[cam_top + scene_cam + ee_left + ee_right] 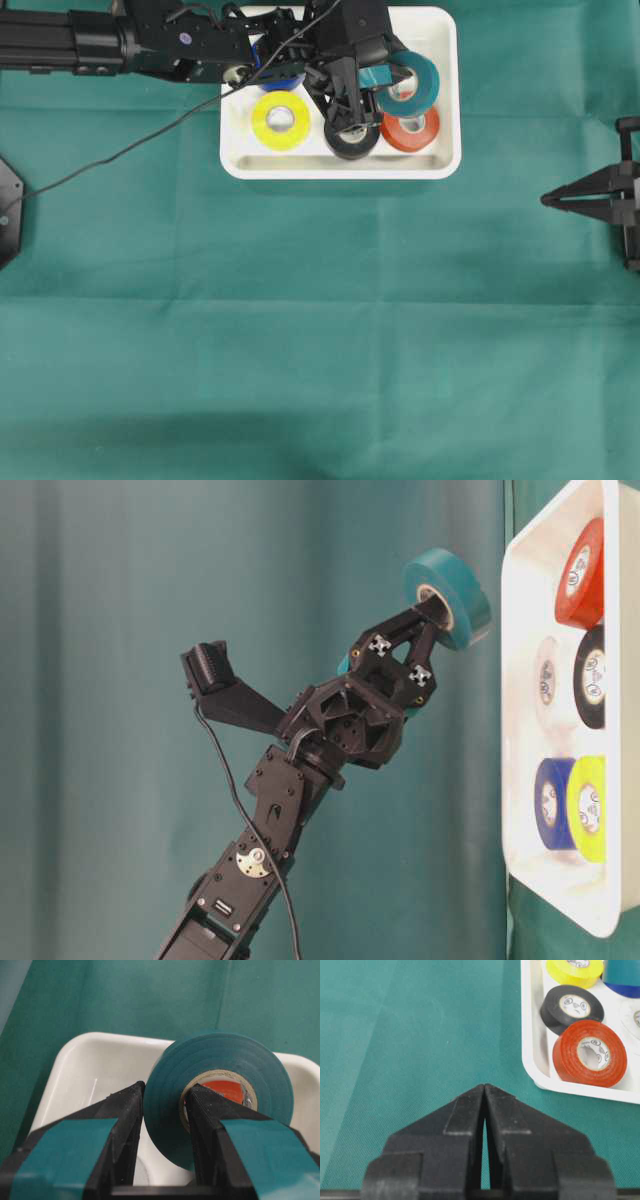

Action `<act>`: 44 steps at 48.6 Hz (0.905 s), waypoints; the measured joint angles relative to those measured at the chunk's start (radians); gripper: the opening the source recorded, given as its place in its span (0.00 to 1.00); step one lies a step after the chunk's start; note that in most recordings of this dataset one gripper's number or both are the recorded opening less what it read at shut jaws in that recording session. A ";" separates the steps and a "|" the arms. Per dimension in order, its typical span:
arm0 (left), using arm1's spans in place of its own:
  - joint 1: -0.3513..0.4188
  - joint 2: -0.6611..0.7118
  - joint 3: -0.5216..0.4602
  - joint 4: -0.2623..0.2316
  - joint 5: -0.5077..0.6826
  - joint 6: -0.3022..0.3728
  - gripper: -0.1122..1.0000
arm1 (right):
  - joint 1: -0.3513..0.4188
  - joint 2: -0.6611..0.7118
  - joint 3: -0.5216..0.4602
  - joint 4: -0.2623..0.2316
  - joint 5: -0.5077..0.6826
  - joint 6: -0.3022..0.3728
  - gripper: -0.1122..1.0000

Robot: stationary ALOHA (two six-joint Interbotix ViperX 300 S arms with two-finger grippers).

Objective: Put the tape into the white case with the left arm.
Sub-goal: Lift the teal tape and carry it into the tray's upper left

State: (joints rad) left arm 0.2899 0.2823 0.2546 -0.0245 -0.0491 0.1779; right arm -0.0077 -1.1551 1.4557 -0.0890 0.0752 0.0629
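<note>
Cloth: green table cover (320, 330) — spans whole surface
Yellow roll (281, 120): lying flat
Black roll (352, 138): between yellow and red
Red roll (410, 129): flat
Blue roll (552, 802): touching yellow — partly hidden overhead

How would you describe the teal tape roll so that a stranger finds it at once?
Find the white case at the table's far edge. The teal tape roll is held above it in the left arm's fingers, while the yellow, black, red and blue rolls lie in the case.

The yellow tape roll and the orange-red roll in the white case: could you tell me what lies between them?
The black tape roll lies between the yellow roll and the orange-red roll, shown in the overhead view.
</note>
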 measured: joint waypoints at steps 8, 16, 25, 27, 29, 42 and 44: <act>0.002 0.000 0.000 0.000 0.000 0.000 0.32 | 0.000 0.000 0.000 0.000 0.000 0.000 0.02; 0.000 0.000 0.000 0.000 0.000 0.000 0.50 | 0.000 0.002 0.000 0.000 0.000 0.000 0.02; 0.000 -0.005 0.005 0.000 0.000 -0.002 0.92 | 0.000 0.002 0.000 0.000 0.000 0.000 0.02; 0.000 -0.008 0.009 0.000 0.000 -0.002 0.91 | 0.000 0.002 0.002 0.002 0.000 0.000 0.02; 0.002 -0.017 0.020 0.000 0.000 -0.002 0.90 | 0.000 0.000 0.002 0.000 0.000 0.000 0.02; 0.002 -0.120 0.121 0.000 0.000 -0.006 0.89 | 0.002 0.002 0.002 0.000 0.000 0.000 0.02; 0.002 -0.138 0.140 0.000 -0.002 -0.011 0.89 | 0.000 0.002 0.002 0.000 0.000 0.000 0.02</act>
State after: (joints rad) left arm 0.2915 0.1442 0.3942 -0.0245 -0.0506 0.1672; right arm -0.0077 -1.1536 1.4573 -0.0890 0.0752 0.0629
